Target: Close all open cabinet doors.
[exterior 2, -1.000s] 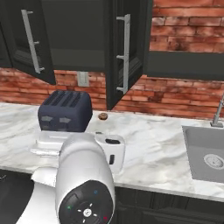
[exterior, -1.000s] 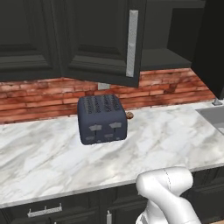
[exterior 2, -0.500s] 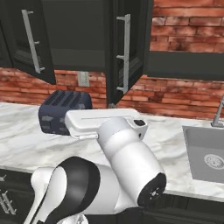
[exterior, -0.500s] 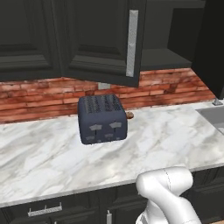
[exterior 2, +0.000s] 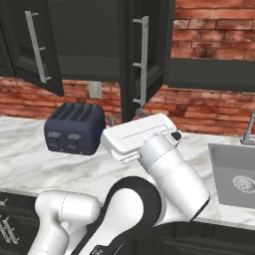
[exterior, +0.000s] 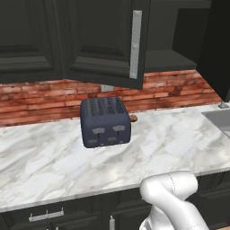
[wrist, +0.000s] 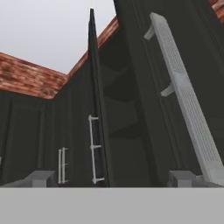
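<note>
Two matte-black cabinet doors stand open above the counter. In the right base view the left door [exterior 2: 30,45] swings out to the left and the middle door [exterior 2: 152,50] is seen almost edge-on, with its silver bar handle [exterior 2: 144,60] toward me. The left base view has an open door [exterior: 108,40] over the toaster and another dark door [exterior: 218,45] at the right edge. My gripper [exterior 2: 141,113] sits just below the middle door's handle. In the hand view the gripper [wrist: 111,179] is open and empty, looking up along a near handle [wrist: 183,96] and an edge-on door [wrist: 94,87].
A dark blue toaster [exterior: 105,121] stands on the marble counter [exterior: 40,157] against the red brick wall [exterior: 36,99]. A sink [exterior 2: 234,174] lies at the right. Dark base drawers [exterior: 45,215] run under the counter's front edge.
In the right base view my arm has swung up, and the hand has risen from counter height to just under the middle door's handle. Doors and toaster have not moved.
</note>
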Tool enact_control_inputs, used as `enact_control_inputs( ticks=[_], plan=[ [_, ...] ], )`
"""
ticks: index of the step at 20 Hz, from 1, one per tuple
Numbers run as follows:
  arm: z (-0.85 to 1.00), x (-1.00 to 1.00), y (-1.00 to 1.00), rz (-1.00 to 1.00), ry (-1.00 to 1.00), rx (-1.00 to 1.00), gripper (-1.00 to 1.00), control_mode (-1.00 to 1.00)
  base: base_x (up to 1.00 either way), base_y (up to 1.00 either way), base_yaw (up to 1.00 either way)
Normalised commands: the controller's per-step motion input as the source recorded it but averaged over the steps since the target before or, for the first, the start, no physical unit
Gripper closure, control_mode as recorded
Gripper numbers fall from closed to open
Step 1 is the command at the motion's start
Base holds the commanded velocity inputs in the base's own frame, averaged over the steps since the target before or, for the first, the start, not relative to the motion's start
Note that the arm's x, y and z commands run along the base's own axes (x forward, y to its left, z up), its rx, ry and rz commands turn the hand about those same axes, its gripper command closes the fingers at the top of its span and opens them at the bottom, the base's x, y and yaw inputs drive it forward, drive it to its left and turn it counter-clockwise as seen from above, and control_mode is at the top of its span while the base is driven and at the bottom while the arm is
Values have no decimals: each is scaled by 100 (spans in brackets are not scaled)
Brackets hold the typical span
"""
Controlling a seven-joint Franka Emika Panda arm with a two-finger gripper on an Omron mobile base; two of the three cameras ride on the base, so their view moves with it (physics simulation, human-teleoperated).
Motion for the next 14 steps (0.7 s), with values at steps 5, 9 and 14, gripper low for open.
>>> enact_control_inputs(
  ticks=[5, 9, 14],
  plan=[
    [-4, 32, -29, 9, 0, 0, -100, -100, 0, 0, 0],
    [-24, 39, -17, 4, 0, 0, -100, -100, 0, 0, 0],
    [-29, 60, -8, 2, 0, 0, -100, -100, 0, 0, 0]
  ],
)
